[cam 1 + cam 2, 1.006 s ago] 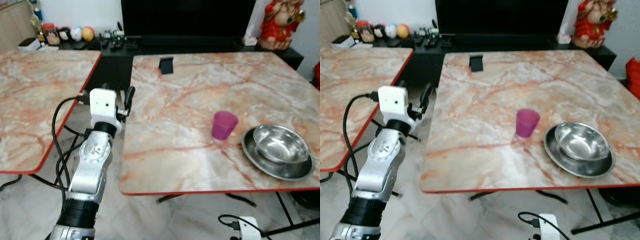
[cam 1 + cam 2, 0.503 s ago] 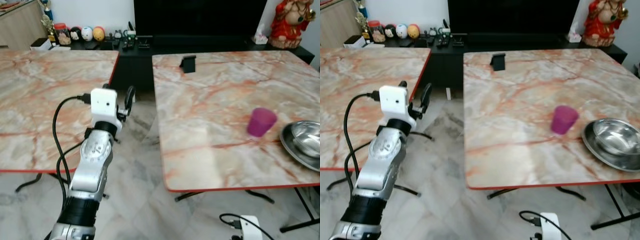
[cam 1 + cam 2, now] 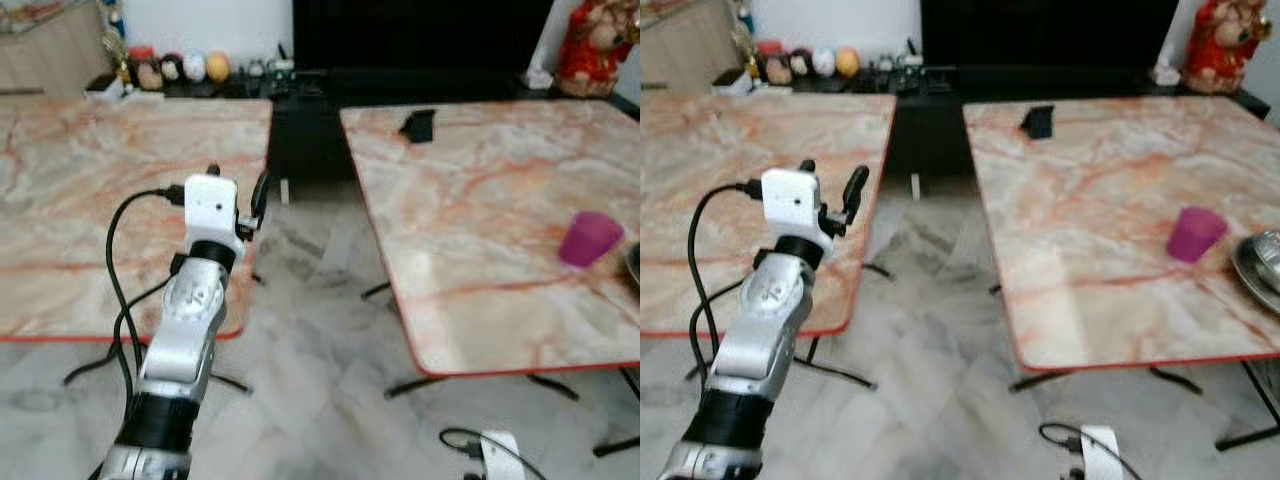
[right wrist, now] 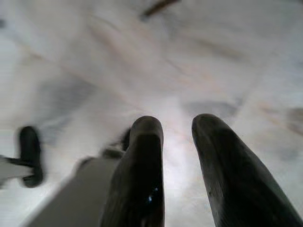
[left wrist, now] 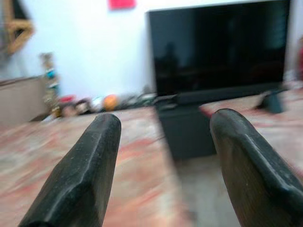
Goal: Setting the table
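Observation:
A purple cup (image 3: 590, 238) stands near the front right of the right marble table (image 3: 470, 190). The rim of a steel plate with a bowl (image 3: 1262, 262) shows at the picture's right edge beside the cup. My left gripper (image 5: 163, 124) is raised over the right edge of the left table. It is open with nothing between its fingers (image 3: 260, 193) and points toward the TV wall. My right gripper (image 4: 177, 124) hangs low over the tiled floor, its fingers a narrow gap apart and holding nothing.
A second marble table (image 3: 80, 200) stands on the left, with its corner under my left arm. A black phone stand (image 3: 418, 124) sits at the back of the right table. A dark TV cabinet (image 3: 310, 85) with small ornaments and a red statue (image 3: 590, 50) line the far wall.
The whole view has swung left: both tables and the cup have shifted right in the picture, and the bowl has slid to the edge. My left arm keeps its pose.

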`<state>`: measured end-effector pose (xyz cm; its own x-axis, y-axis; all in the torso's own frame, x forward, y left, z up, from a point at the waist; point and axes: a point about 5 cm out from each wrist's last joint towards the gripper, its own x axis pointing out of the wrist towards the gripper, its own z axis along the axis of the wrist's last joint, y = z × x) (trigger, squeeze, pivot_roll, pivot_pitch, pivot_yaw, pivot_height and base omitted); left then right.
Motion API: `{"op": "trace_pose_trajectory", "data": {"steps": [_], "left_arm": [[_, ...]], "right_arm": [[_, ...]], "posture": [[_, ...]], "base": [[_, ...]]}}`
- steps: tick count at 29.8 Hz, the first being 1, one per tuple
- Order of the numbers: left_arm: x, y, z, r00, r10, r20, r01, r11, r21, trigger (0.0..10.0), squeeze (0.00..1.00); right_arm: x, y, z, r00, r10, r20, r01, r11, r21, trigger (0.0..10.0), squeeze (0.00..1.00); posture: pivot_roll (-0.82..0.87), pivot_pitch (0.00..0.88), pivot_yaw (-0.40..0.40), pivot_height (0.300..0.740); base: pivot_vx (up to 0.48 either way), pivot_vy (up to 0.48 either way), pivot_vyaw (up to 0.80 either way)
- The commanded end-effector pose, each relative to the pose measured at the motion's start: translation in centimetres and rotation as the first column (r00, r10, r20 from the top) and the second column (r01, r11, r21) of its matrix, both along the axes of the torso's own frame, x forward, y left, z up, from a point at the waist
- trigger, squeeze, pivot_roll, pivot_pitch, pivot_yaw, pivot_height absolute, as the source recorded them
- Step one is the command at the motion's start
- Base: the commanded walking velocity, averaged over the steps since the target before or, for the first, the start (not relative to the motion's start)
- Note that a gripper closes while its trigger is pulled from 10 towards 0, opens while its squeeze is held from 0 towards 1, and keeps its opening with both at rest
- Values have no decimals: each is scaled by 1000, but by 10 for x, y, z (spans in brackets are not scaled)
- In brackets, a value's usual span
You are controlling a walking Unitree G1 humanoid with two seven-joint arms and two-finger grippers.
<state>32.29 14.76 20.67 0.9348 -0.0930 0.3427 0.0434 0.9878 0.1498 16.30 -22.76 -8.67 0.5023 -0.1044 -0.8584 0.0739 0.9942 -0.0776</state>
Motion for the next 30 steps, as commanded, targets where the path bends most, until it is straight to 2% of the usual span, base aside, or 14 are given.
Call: {"op": "trace_pose_trajectory", "data": {"steps": [1, 6, 30], "left_arm": [[-1, -5, 6, 999, -18, 26, 18, 1000, -4, 10000, 0], [-1, -6, 7, 999, -21, 30, 21, 1000, -4, 10000, 0], [1, -2, 8, 999, 15, 36, -16, 1000, 24, 10000, 0]], "right_arm": [[-2, -4, 0, 1000, 4, -3, -5, 1000, -11, 10000, 0], [-3, -3, 0, 1000, 14, -5, -14, 1000, -14, 10000, 0], [0, -4, 1, 1000, 14, 2, -14, 1000, -11, 10000, 0]], "posture": [[86, 0, -35, 740], [83, 0, -34, 740], [92, 0, -42, 740]], "base": [[0, 364, 0], [0, 341, 105], [0, 0, 800]]}}
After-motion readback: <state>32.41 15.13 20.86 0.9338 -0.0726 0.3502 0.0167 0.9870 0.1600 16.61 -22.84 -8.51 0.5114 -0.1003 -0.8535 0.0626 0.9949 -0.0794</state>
